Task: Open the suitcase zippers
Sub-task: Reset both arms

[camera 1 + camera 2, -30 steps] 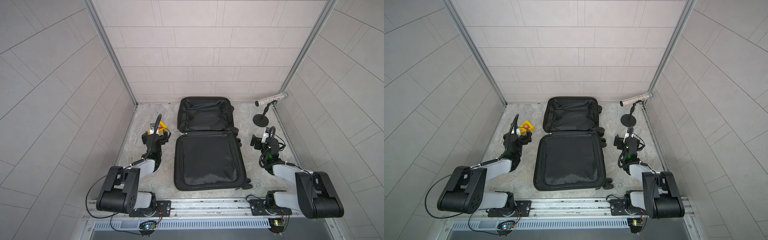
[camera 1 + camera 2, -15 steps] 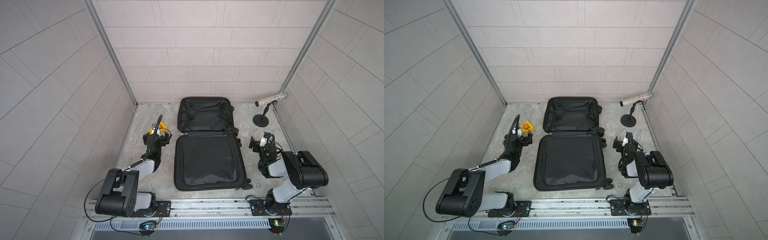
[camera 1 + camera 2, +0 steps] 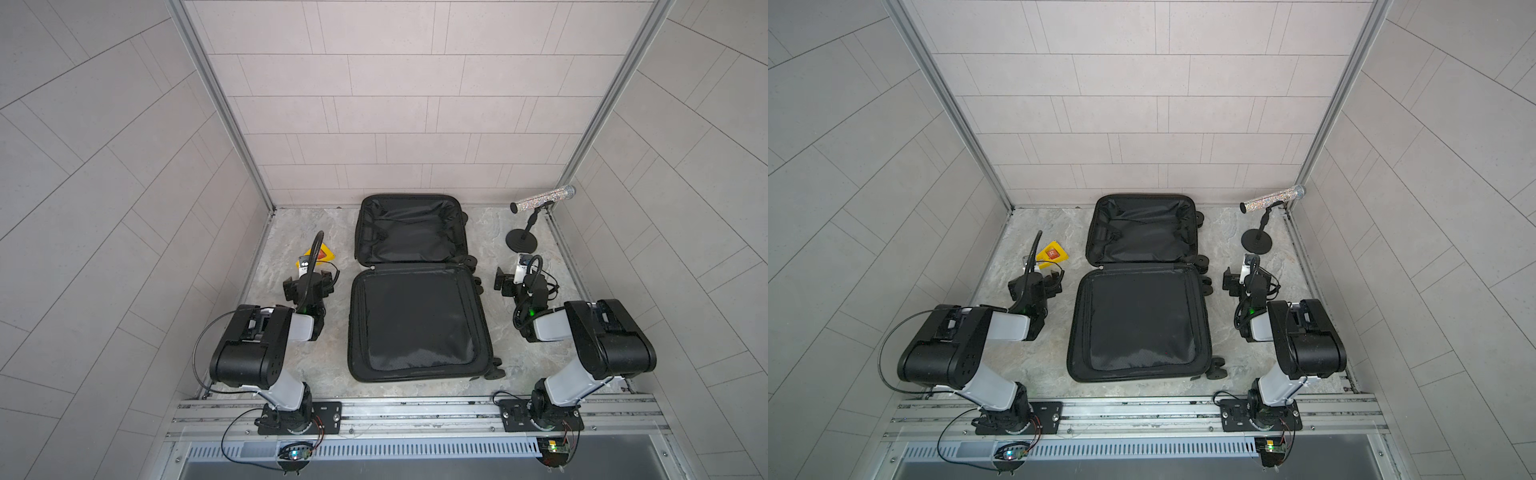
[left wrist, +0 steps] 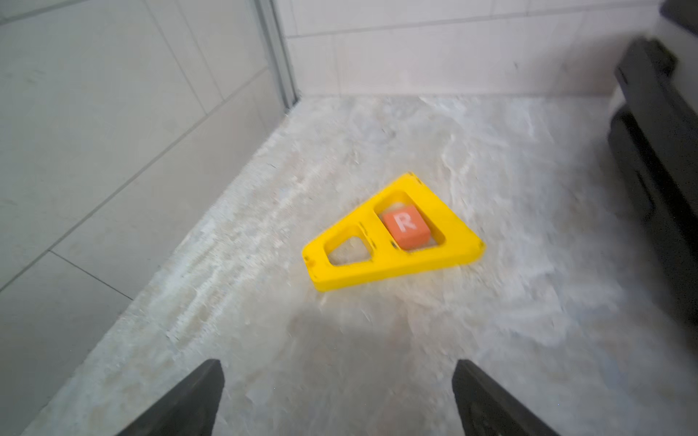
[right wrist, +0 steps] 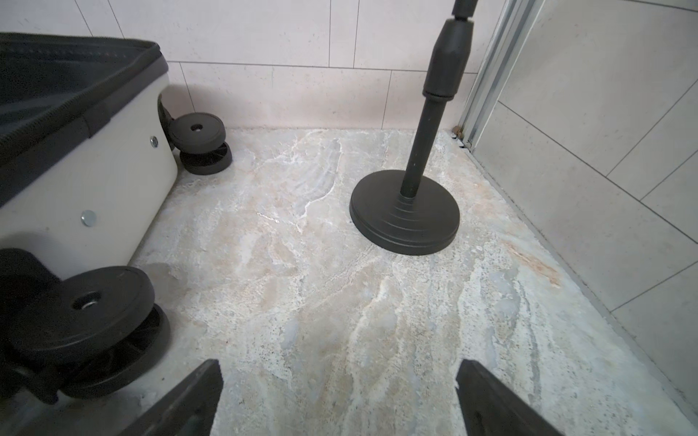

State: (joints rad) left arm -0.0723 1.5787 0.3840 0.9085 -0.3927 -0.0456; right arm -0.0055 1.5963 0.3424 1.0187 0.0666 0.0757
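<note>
The suitcase (image 3: 415, 324) (image 3: 1138, 324) lies spread flat in the middle of the floor, both halves showing black lining. Its white shell (image 5: 94, 181) and black wheels (image 5: 87, 302) show in the right wrist view. The zippers (image 5: 49, 109) run as a black track along the rim; I cannot make out the pulls. My left gripper (image 3: 311, 279) (image 3: 1037, 280) (image 4: 336, 364) hovers open over bare floor, left of the suitcase. On the suitcase's right side, beside its wheels, my right gripper (image 3: 519, 276) (image 3: 1246, 276) (image 5: 338, 364) is open and holds nothing.
A yellow triangular frame (image 4: 393, 234) (image 3: 318, 254) holding an orange R block lies just ahead of the left gripper. A glittery microphone (image 3: 542, 199) on a black round-based stand (image 5: 406, 215) stands at the back right. Tiled walls close in on three sides.
Both arms have folded upward at the elbow, first the right, then the left, while the grippers stayed low beside the suitcase. The suitcase has not moved.
</note>
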